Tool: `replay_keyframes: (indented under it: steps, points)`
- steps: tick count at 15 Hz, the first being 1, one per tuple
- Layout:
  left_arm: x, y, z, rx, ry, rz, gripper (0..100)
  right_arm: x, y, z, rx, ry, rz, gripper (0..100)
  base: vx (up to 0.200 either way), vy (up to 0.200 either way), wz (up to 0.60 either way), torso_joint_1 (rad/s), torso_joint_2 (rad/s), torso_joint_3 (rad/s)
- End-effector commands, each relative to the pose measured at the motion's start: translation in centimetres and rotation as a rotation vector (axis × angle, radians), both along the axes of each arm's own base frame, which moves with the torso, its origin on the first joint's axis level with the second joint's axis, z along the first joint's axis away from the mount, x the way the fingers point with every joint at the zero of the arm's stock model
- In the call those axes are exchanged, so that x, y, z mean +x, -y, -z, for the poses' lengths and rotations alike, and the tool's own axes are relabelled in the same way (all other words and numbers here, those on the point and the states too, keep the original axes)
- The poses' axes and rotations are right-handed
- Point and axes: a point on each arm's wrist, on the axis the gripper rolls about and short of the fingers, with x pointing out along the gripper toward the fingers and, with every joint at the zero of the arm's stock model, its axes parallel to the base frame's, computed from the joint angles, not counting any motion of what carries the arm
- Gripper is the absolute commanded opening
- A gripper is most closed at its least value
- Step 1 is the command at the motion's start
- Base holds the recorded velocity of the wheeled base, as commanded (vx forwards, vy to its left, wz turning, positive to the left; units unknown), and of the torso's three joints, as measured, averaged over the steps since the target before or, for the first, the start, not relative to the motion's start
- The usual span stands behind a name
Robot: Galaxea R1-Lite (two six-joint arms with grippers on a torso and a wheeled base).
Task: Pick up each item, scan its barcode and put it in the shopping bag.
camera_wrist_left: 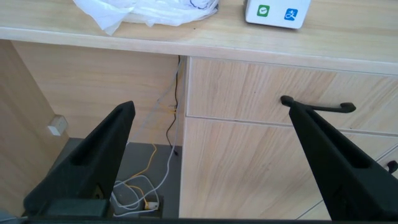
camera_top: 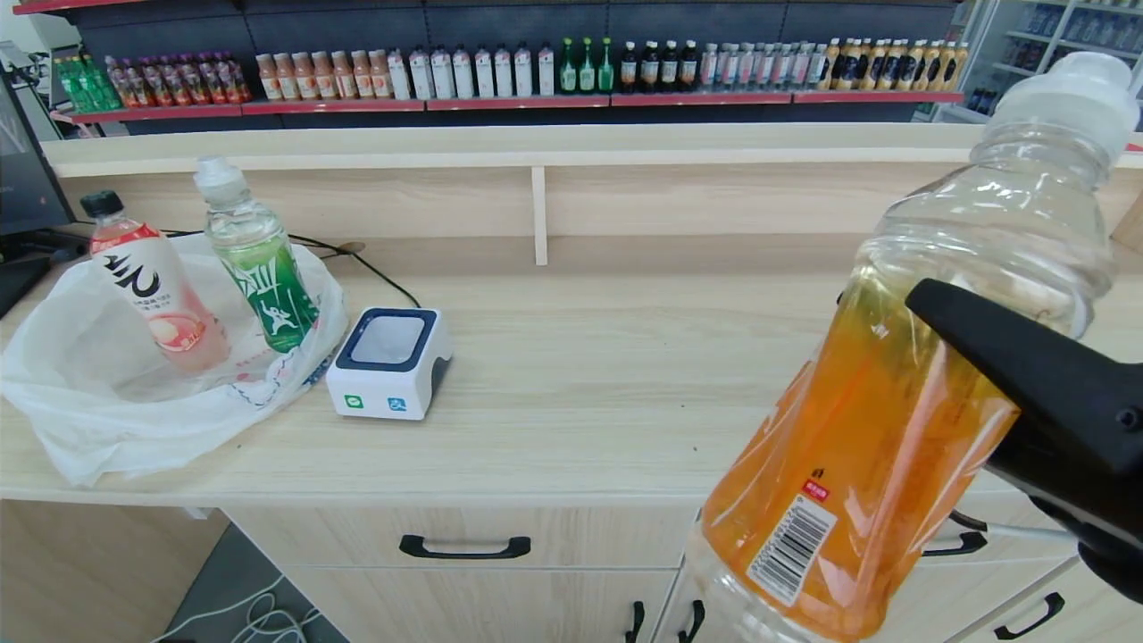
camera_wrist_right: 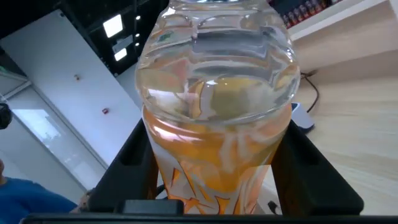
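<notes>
**Head view.** The right pincer is clenched on the orange drink bottle. One matte black finger lies across the bottle's shoulder. The bottle is clear ribbed plastic with a translucent white cap. It is tilted and held close to the camera, out past the front edge of the surface. A barcode label faces the camera on its lower body. The surface is light wood-grain laminate. On its left side lies the shopping bag, thin crumpled white plastic with its mouth spread wide. Two bottles lean inside it: a pink-labelled bottle with a black cap and a green-labelled bottle with a white cap. The scanner, a white rounded box with a dark-framed window on top, stands just beside the bag.

**Left wrist view.** The left pincer is released. Its tapered black fingers are spread wide with nothing between them. It hangs out past the surface edge, facing the wood-grain drawer front.

**Right wrist view.** The black fingers press both sides of the bottle body.
</notes>
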Motion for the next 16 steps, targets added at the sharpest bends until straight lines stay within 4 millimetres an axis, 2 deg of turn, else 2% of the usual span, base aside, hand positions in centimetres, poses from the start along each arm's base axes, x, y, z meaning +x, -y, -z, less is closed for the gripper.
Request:
replay_keyframes:
  steps: [1, 16]
  points:
    - [0.0, 0.0, 0.0, 0.000, 0.000, -0.001, 100, -0.2, 0.0, -0.1, -0.008, 0.014, -0.034, 0, 0.000, 0.000, 0.00, 0.000, 0.00, 0.000]
    - [0.0, 0.0, 0.0, 0.000, 0.000, -0.001, 100, -0.4, 0.0, -1.7, 0.047, 0.044, -0.085, 0, 0.000, 0.000, 0.00, 0.000, 0.00, 0.000]
